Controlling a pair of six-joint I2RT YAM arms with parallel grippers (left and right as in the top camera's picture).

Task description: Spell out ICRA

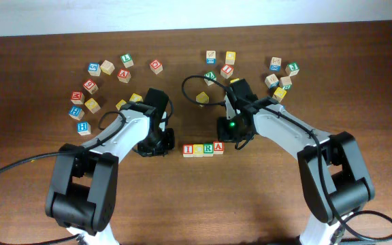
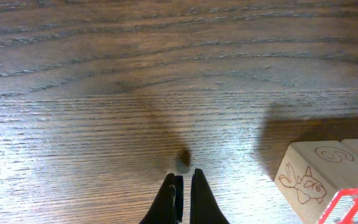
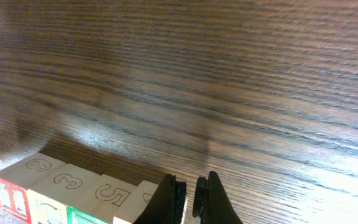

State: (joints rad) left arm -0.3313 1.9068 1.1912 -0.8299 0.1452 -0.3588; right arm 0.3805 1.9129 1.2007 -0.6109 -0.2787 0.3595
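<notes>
Big brown wooden desk (image 1: 196,204), with both arms reaching in toward the middle. The left tool (image 2: 184,200) sits low over bare wood just left of the row, fingers pinched together with nothing in them. The right tool (image 3: 191,200) is at the row's right end, also closed down to a sliver and empty. The letter row (image 1: 203,149) is four blocks touching side by side at desk center between the tools: I, one I can't read, then R and A. Loose blocks are scattered far back, one bunch on the left (image 1: 104,68) and one on the right (image 1: 278,78).
</notes>
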